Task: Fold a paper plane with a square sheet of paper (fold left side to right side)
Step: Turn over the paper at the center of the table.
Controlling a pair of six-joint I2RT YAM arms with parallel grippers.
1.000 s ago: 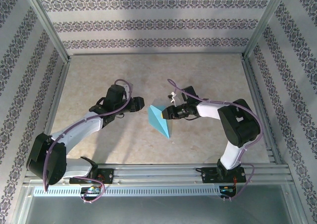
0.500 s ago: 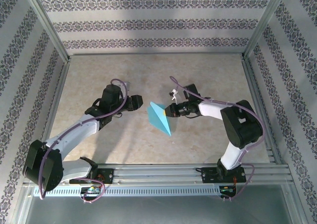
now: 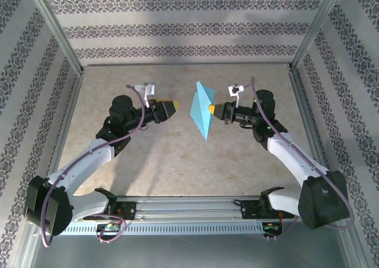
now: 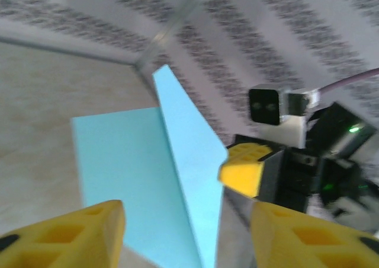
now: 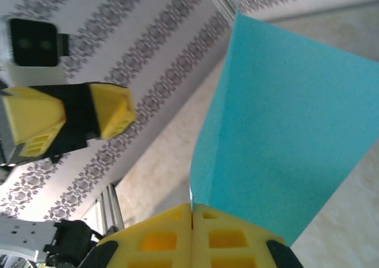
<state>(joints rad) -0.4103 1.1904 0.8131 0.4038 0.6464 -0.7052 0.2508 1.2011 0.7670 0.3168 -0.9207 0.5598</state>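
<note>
Sheet of paper (image 3: 202, 115) clamped in the right hand (image 3: 212, 109); left hand (image 3: 172, 109) opposite, spread apart.

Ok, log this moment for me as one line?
right claw: shut on paper sheet | paper sheet: folded, pinched at one edge | left claw: open, facing the sheet, not touching it

Sheet of paper (image 3: 202, 115): thin, smooth, matt turquoise, crisp crease. Left pincer (image 3: 174, 108) and right pincer (image 3: 212, 109): matt yellow moulded plastic pads with ribbed cut-outs, on black plastic housings. Tabletop (image 3: 177, 161): matt, mottled beige, stone-look; frame rails (image 3: 195, 206): brushed metal, dull sheen.
</note>
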